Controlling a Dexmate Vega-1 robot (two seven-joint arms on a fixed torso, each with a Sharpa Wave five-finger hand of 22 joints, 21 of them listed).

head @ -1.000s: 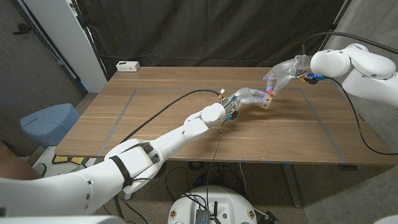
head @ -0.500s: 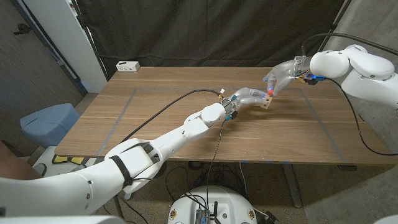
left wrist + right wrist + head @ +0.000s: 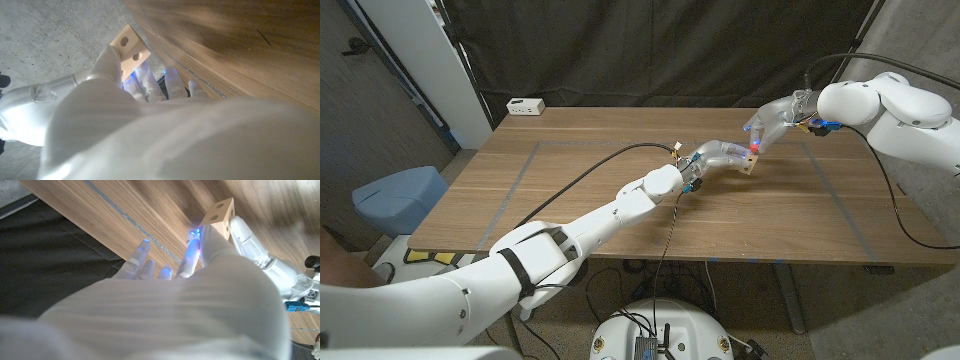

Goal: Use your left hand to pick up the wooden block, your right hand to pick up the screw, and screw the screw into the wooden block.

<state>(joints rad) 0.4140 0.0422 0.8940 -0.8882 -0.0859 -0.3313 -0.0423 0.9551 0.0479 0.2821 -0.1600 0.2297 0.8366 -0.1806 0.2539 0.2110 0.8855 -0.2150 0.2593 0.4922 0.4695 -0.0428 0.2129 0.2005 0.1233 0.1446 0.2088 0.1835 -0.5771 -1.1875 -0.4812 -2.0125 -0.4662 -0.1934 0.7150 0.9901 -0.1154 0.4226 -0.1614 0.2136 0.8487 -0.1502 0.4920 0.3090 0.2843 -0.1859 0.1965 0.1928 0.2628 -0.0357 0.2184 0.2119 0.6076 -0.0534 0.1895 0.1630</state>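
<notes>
The wooden block (image 3: 750, 164) is a small pale cube with round holes, held just above the table a little right of centre. My left hand (image 3: 718, 156) grips it from the side, and in the left wrist view a finger lies along the block (image 3: 131, 49). My right hand (image 3: 770, 121) reaches down from behind, its fingertips pinched together on the block's top. A small red spot there looks like the screw (image 3: 754, 149). In the right wrist view my right hand's fingertips (image 3: 199, 239) press against the block (image 3: 220, 214), hiding the screw's shaft.
A white power strip (image 3: 525, 106) lies at the table's far left corner. Grey tape lines (image 3: 517, 176) mark a rectangle on the wooden table (image 3: 570, 190). A black cable (image 3: 585, 175) trails across the tabletop to my left wrist. A blue stool (image 3: 398, 195) stands left of the table.
</notes>
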